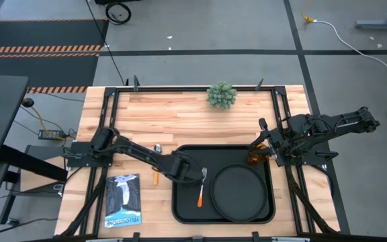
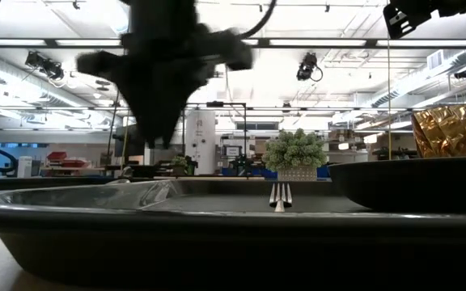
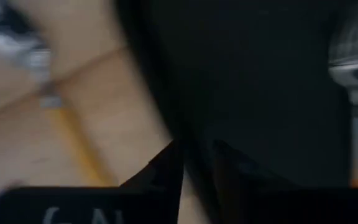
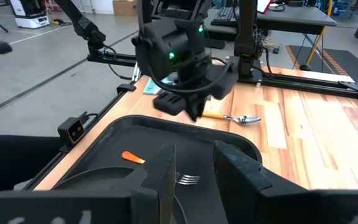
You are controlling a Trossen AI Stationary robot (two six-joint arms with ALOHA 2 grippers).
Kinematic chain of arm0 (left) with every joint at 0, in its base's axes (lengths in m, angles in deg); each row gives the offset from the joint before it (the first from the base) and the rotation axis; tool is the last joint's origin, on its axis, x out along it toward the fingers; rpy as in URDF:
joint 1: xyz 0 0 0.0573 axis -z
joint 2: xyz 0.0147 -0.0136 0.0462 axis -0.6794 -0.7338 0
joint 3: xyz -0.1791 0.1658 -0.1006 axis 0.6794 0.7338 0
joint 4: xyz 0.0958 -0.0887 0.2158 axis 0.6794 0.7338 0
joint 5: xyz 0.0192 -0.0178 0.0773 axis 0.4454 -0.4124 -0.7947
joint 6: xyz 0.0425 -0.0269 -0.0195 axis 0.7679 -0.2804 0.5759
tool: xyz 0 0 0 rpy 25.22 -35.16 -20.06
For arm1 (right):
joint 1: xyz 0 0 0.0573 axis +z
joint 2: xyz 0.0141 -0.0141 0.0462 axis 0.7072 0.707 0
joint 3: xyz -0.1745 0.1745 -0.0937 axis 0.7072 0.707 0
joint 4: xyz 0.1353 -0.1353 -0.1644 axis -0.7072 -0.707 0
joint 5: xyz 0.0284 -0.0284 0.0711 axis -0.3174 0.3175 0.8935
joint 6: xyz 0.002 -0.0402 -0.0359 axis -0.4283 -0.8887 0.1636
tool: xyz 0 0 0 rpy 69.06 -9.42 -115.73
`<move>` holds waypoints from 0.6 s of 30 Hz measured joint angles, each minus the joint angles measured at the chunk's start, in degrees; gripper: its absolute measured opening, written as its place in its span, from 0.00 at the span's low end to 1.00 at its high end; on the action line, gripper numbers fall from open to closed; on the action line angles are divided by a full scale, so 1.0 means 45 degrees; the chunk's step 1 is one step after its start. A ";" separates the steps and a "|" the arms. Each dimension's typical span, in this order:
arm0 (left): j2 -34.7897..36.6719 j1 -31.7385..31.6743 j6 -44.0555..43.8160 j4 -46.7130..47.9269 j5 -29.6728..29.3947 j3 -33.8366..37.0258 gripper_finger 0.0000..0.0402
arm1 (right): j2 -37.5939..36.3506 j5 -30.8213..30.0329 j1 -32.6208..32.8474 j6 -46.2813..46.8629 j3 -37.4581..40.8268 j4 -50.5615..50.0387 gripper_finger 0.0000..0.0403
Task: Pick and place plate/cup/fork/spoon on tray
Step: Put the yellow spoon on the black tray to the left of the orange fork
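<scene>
High view: the tray lies at the near middle of the wooden table, with the plate inside it on its right half. The fork lies in the tray just left of the plate, tines pointing away toward the far side, orange handle toward the near edge. The spoon rests on the bare wood just left of the tray, apart from it. The cup stands at the tray's far right corner, just beside the right gripper; whether it sits inside the rim or just outside cannot be told from above.

The left gripper hangs over the tray's far left portion, near the fork's tines, and holds nothing (its wrist view is a blur of wood, dark tray and an orange handle, so the set of its fingers cannot be told). The right wrist view shows the right arm's own fingers standing apart with a gap between them, empty, above the tray and looking toward the fork and the spoon beyond.

In the low view the cup rises behind the plate's rim. A small potted plant stands at the table's far edge, and a booklet lies left of the tray.
</scene>
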 joint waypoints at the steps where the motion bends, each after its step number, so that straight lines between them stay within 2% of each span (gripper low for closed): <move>1: 0.0029 -0.0003 0.0020 0.0516 0.0009 0.0000 0.21 | 0.0000 0.0000 0.0000 0.0020 0.0000 0.0001 0.28; 6: 0.0175 -0.0055 0.0595 0.1921 0.0243 0.0765 0.11 | 0.0000 0.0000 0.0000 0.0087 0.0000 0.0024 0.28; 11: 0.1380 -0.0298 0.0424 0.0888 0.0663 0.3094 0.02 | 0.0007 0.0000 0.0000 0.0092 0.0000 0.0114 0.28; 14: 0.2319 -0.0418 -0.0034 0.0080 0.0443 0.4323 0.02 | 0.0029 0.0000 0.0004 0.0083 0.0000 0.0145 0.28; 18: 0.3497 -0.0418 -0.1158 -0.0141 -0.0388 0.5518 0.08 | 0.0086 -0.0029 0.0003 0.0078 0.0000 0.0293 0.28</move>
